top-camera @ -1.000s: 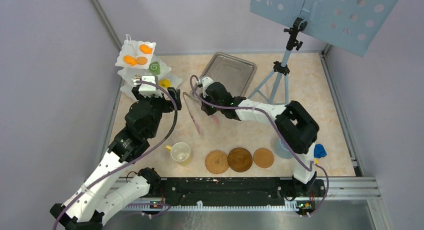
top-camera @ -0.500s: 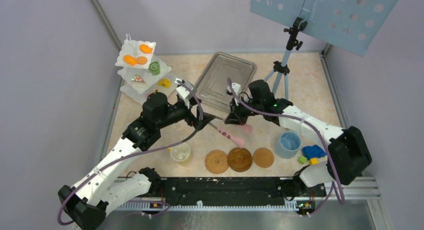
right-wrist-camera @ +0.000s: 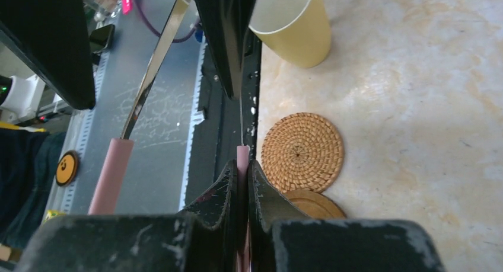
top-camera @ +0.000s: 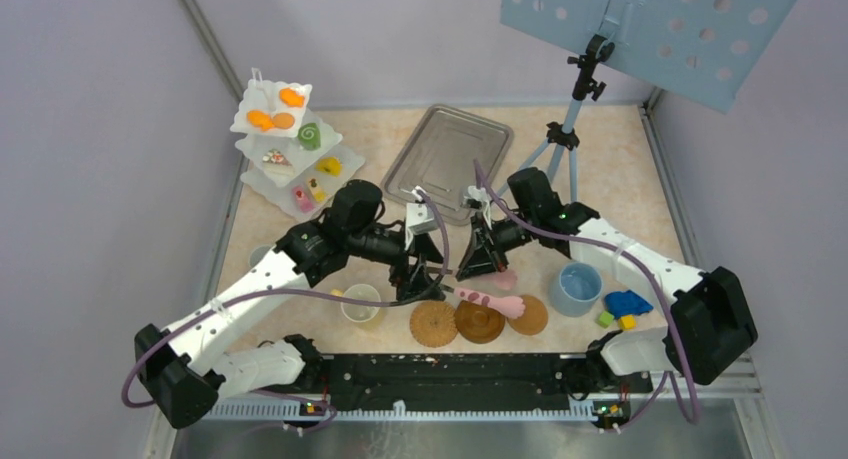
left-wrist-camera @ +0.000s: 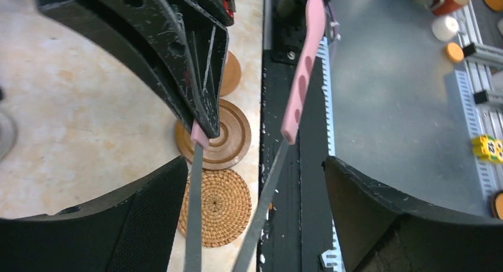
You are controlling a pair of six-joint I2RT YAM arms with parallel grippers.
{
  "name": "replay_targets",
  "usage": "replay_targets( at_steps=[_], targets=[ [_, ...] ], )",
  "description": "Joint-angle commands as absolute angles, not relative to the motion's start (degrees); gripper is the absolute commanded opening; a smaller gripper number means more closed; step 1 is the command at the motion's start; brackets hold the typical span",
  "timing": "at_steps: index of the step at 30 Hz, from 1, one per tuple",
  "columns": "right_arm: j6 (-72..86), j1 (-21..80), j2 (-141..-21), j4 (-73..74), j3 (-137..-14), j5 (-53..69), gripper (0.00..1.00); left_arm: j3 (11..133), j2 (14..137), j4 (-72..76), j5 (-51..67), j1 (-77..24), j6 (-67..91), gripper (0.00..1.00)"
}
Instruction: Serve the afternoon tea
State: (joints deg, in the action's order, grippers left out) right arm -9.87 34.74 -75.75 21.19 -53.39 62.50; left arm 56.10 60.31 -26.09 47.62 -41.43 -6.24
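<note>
Table walled on 3 sides, black rail on the near side of the wood coaster. Open marble lies far-left of the wood coaster, up to the stand, and far-right of it toward the tripod; a steel tray sits well beyond it. Both arms crowd the spot just beyond the wood coaster. Right gripper is clenched on 1 arm of the pink tongs; the other arm hangs free. Left gripper is spread wide, fingers either side of both tong arms and touching neither. In the top view the tongs' pink end overlaps the wood coaster and the coaster to its right; height above them not clear. Woven coaster lies just left of the wood coaster, yellow cup further left and near the left gripper, blue cup to the right, blocks past it. Pastries are on the white stand, well apart from both grippers: orange biscuits on top, green swirl roll below, yellow wedge and pink slice lower.
</note>
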Motion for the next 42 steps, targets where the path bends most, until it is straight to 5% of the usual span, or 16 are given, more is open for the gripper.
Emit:
replay_targets(
  at_steps=[1,11,22,25,29,34,35,38,42],
  targets=[
    [-12.95,36.46,-76.86,22.4,-56.99,68.21,0.0,58.91,63.08,-29.29,52.67,-43.16,-9.13,0.86],
    [-14.41,37.97,-78.1,24.54,-57.86,67.84,0.0,58.01,64.23,-29.04,58.25,-43.83,-8.44,0.54],
    [-14.16,38.14,-76.27,24.2,-57.83,68.73,0.0,57.27,63.94,-29.21,57.84,-44.53,-8.42,0.48],
    [-13.63,38.23,-76.03,24.14,-57.81,67.96,0.0,57.39,64.09,-29.49,57.69,-44.86,-9.09,0.35],
    [-13.39,38.24,-75.54,23.78,-57.74,67.78,0.01,57.52,63.46,-29.63,56.75,-44.93,-9.85,0.03],
    [-9.46,38.23,-73.02,20.01,-56.45,60.27,0.27,56.29,60.93,-28.27,55.05,-44.93,-10.1,0.0],
    [-7.27,38.17,-71.78,17.27,-55.53,56.29,0.47,55.88,60.38,-27.89,54.34,-44.91,-10.11,0.0],
    [-1.45,36.92,-67.91,12.78,-53.05,45.57,0.85,55.3,59.21,-27.5,51.63,-44.92,-10.09,0.0],
    [5.99,33.28,-63.85,13.21,-53.08,29.25,0.9,55.09,58.96,-27.11,45.0,-44.91,-10.56,0.0]
  ],
)
